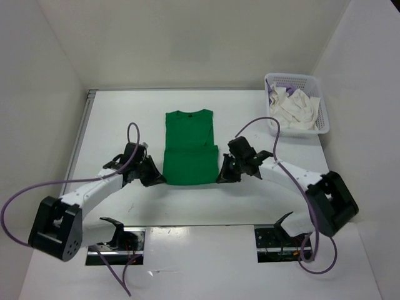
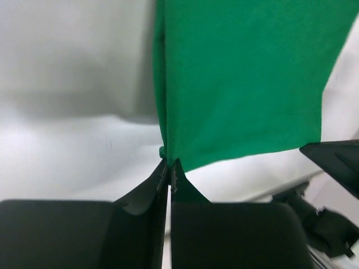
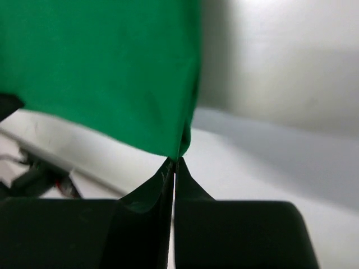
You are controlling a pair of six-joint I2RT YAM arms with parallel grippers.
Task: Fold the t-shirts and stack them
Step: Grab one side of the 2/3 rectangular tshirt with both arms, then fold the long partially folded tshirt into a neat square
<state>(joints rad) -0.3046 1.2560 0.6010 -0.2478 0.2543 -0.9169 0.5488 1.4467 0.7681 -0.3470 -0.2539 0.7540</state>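
Now, you have the green t-shirt point(image 1: 189, 150) in the middle of the top view on the white counter point(image 1: 125, 119), its near edge held up off it by both hands, collar toward the upper edge of the frame and hem toward the arms. A line runs across it at about mid-length, so its lower half seems to be doubled over, though from above you cannot be sure.

Your left hand point(image 1: 155, 177) sits at the lower left corner of the shirt, and your right hand point(image 1: 224, 175) at the lower right corner. In the left wrist view the left hand point(image 2: 169, 168) is pinched tight on the corner of the green cloth point(image 2: 241, 78), which fills the upper right of that frame. In the right wrist view the right hand point(image 3: 174, 165) is clenched the same way on the opposite corner, with the green cloth point(image 3: 101, 67) filling the upper left.

Well apart from the green one, in the upper right of the top view, the white lattice basket point(image 1: 322, 103) stands on the counter. The white t-shirt point(image 1: 294, 112) lies crumpled inside it, and a bit of the lavender t-shirt point(image 1: 279, 87) shows at its far left corner.
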